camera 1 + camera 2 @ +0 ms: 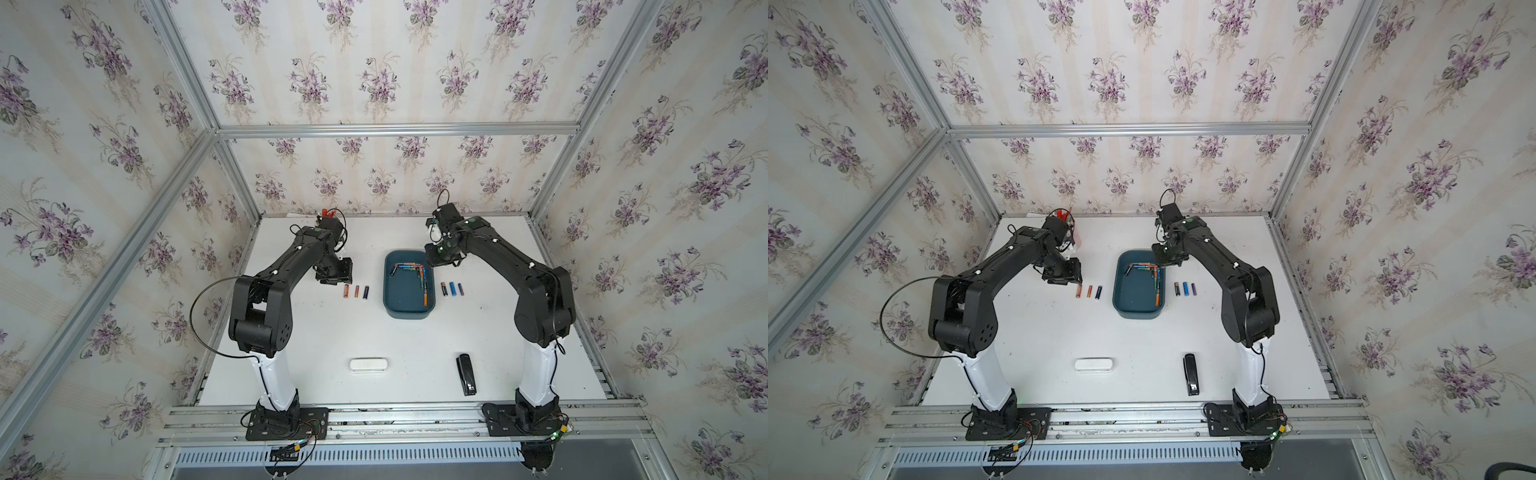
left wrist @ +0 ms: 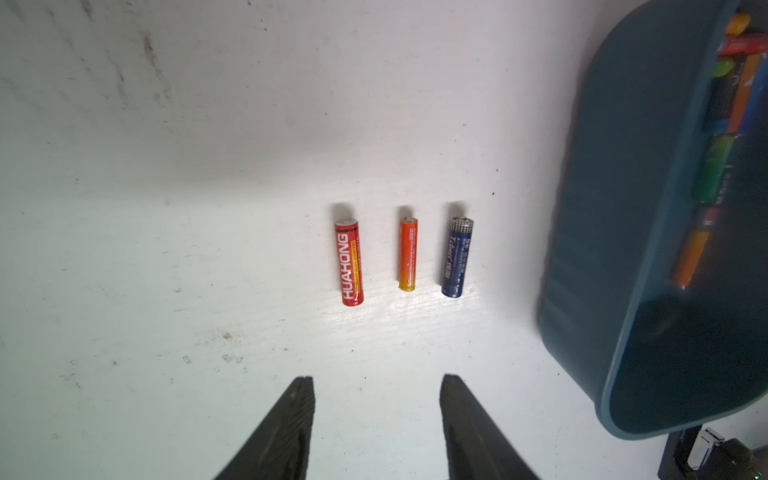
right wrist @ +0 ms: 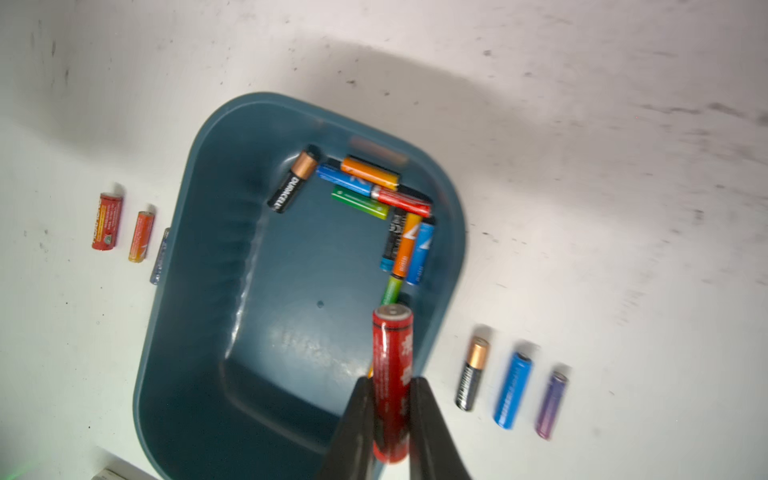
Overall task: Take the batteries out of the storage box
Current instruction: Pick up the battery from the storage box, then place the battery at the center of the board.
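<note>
One red battery (image 3: 390, 374), clamped in the right jaws over the box (image 3: 199, 249), could slip on its smooth casing and drop back in; left jaws stand half-open, empty.

Through the left wrist view the storage box (image 2: 623, 208) runs off the edge, and the batteries (image 2: 712, 166) inside are a blur. Through the right wrist view its wall hides half a dark blue battery (image 3: 160, 255), and the right gripper (image 3: 392, 380) covers the lower end of the red battery (image 3: 390, 353).
</note>
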You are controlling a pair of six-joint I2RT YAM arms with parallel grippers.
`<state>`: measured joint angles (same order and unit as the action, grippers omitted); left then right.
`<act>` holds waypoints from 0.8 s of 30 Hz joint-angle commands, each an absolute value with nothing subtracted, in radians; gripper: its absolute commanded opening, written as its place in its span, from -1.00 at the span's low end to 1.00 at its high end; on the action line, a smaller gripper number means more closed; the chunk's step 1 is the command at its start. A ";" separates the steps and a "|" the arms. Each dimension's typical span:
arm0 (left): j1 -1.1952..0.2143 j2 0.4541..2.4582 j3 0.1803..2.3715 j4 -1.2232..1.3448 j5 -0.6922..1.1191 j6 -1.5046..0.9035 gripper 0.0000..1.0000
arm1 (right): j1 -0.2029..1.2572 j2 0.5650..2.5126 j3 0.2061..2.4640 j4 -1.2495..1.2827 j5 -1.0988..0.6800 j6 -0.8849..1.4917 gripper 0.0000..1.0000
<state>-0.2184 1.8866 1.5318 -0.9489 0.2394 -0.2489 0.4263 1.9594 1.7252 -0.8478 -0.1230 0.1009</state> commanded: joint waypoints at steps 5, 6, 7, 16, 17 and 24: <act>-0.226 1.890 1.555 -0.972 0.246 -0.242 0.09 | 0.260 1.837 1.508 -0.817 -0.097 0.057 -0.68; -0.228 1.891 1.553 -0.970 0.245 -0.242 0.09 | 0.240 1.828 1.469 -0.802 -0.093 0.050 -0.68; -0.230 1.893 1.553 -0.970 0.246 -0.242 0.09 | 0.226 1.823 1.442 -0.791 -0.088 0.047 -0.68; -0.247 1.917 1.558 -0.973 0.239 -0.248 0.09 | 0.195 1.882 1.318 -0.726 -0.062 0.033 -0.64; -0.248 1.917 1.559 -0.974 0.239 -0.249 0.09 | 0.195 1.892 1.320 -0.724 -0.056 0.032 -0.63; -0.249 1.931 1.566 -0.975 0.238 -0.249 0.09 | 0.189 1.941 1.337 -0.717 -0.035 0.018 -0.62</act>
